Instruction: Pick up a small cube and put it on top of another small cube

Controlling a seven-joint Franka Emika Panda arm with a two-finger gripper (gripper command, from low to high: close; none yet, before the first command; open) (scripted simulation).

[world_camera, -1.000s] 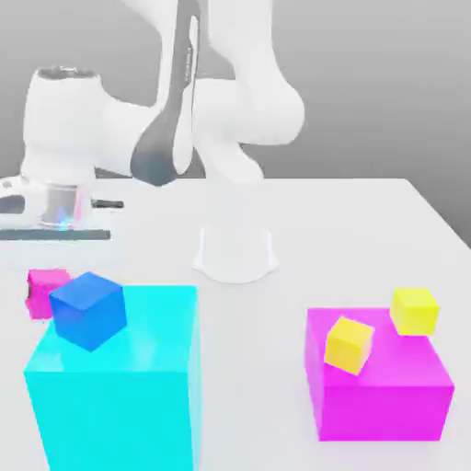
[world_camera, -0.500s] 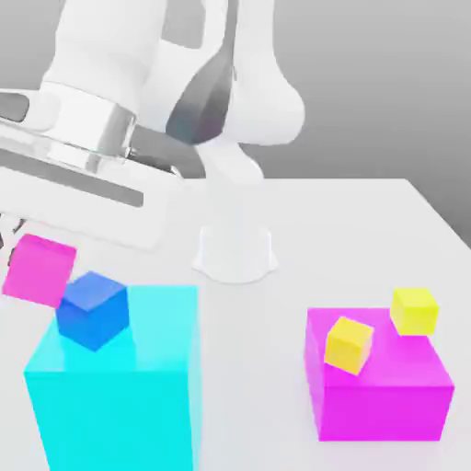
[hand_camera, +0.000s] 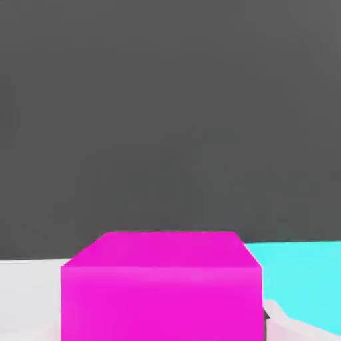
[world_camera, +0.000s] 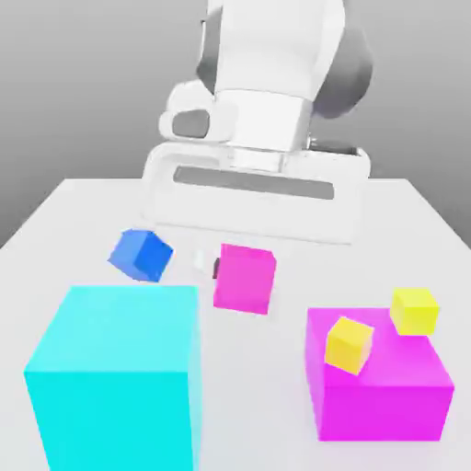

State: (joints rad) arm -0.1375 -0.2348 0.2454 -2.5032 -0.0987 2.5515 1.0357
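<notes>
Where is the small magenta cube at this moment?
In the exterior view the small magenta cube hangs near the centre, in the shut gripper, between the small blue cube and the large magenta block.

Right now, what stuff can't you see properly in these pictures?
- The tool: in the exterior view the white hand hides most of it.
- Small magenta cube: in the hand view the picture's edge cuts it off.
- Whether the small blue cube rests on the table or the big cyan block: unclear.
- One yellow cube: the big magenta block hides its base.
</notes>
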